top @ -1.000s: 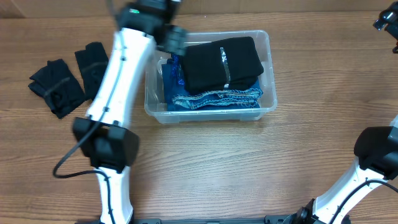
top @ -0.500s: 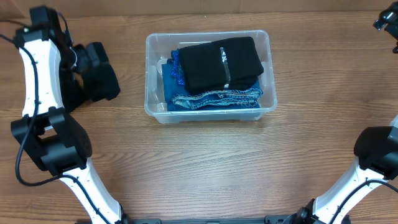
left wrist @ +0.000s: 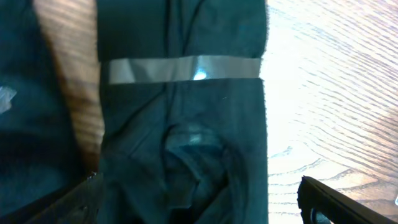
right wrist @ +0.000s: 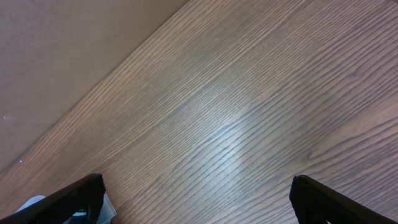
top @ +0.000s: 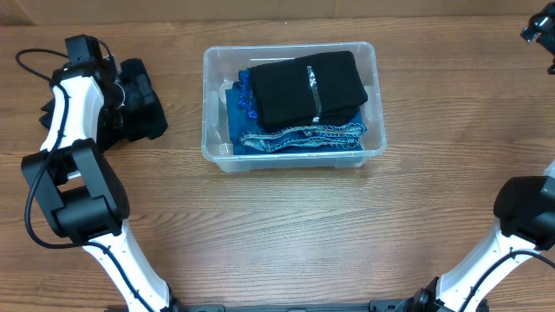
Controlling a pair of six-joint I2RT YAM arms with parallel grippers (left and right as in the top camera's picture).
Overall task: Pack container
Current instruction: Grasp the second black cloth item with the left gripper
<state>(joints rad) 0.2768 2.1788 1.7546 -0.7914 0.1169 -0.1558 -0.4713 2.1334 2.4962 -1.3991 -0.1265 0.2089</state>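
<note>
Wood-grain table [top: 286, 225] runs under everything, with the container [top: 206, 113] near its middle, well apart from my left claw [left wrist: 199, 202]. That claw hangs spread wide over a black bundle [left wrist: 186, 137] banded with silver tape [left wrist: 180, 68], gripping nothing. I judge this to be the pick-up step: next I should drop, close across the bundle near the tape, then lift and carry it right over the rim. Denim [top: 303, 139] and a black fold [top: 308, 87] already fill the container, so room on top is thin. A second dark piece [left wrist: 25, 124] lies just beside the bundle, and I could snag it. My right claw [right wrist: 199, 205] is spread over bare wood, empty, far off.
</note>
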